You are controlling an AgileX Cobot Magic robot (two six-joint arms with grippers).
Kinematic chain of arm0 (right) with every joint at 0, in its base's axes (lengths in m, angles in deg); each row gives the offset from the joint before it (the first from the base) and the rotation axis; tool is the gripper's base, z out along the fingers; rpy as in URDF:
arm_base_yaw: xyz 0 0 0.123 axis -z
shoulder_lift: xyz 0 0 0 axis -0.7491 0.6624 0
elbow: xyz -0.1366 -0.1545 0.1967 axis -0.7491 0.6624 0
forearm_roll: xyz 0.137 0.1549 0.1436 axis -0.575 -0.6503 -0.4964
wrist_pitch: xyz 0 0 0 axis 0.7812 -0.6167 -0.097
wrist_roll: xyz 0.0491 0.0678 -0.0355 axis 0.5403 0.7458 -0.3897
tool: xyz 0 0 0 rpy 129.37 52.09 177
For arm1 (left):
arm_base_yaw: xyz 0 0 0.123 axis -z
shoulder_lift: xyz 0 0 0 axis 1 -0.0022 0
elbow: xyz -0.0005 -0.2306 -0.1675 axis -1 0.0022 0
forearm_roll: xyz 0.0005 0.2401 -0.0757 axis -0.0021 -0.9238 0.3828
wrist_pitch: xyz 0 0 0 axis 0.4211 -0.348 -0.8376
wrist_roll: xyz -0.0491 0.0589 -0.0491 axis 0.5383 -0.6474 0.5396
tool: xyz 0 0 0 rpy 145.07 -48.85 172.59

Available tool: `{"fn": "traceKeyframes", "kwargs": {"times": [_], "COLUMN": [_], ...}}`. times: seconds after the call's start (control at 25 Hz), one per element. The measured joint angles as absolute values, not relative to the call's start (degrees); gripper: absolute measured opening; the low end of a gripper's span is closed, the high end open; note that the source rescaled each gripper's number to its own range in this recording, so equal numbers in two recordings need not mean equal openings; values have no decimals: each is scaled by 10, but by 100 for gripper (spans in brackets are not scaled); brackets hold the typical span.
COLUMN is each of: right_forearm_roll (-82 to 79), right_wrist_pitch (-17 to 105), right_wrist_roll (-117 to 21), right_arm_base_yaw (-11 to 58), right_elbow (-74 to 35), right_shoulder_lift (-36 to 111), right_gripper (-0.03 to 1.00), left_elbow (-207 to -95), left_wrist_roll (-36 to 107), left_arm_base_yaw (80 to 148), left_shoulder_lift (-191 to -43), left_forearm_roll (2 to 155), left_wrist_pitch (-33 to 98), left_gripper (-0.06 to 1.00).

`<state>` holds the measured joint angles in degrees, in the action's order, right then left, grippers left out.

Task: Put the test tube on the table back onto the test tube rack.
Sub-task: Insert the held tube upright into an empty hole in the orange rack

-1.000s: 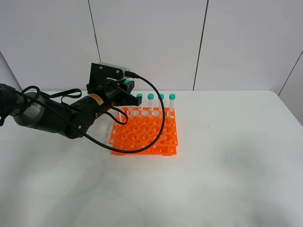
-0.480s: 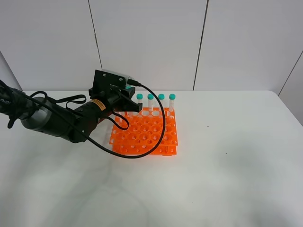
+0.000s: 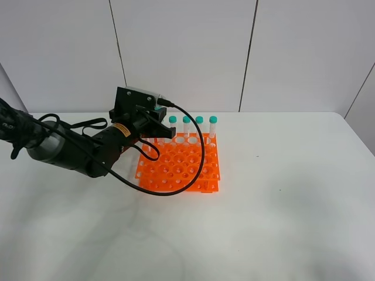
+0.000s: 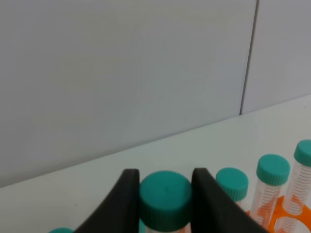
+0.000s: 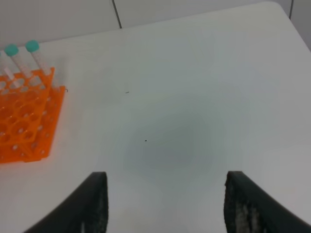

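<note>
The test tube (image 4: 165, 199) stands upright, its cap pinched between the left gripper's (image 4: 165, 194) closed jaws, above the test tube rack's (image 3: 179, 164) ten-o'clock corner; the right gripper (image 5: 165, 204) gapes empty.

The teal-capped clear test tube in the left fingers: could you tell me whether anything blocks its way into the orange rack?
Nothing visible blocks it. The left fingers hold the teal-capped clear test tube over the back row of the orange plastic rack, beside the standing capped tubes.
</note>
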<state>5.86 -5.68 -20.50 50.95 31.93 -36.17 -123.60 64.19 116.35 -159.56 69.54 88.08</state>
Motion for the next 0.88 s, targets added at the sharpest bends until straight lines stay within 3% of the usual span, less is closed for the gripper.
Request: {"fn": "traceKeyframes", "kwargs": {"times": [0.88], "right_forearm_roll": [59], "right_wrist_pitch": [-57], "right_wrist_roll": [-205], "right_arm_base_yaw": [509], "right_elbow": [319], "right_shoulder_lift": [-362], "right_gripper": [67], "left_elbow": [-1231], "left_wrist_roll": [639], "left_arm_base_yaw": [1164], "left_shoulder_lift": [-1607], "left_forearm_roll": [697], "left_wrist_pitch": [896], "left_gripper": [0]}}
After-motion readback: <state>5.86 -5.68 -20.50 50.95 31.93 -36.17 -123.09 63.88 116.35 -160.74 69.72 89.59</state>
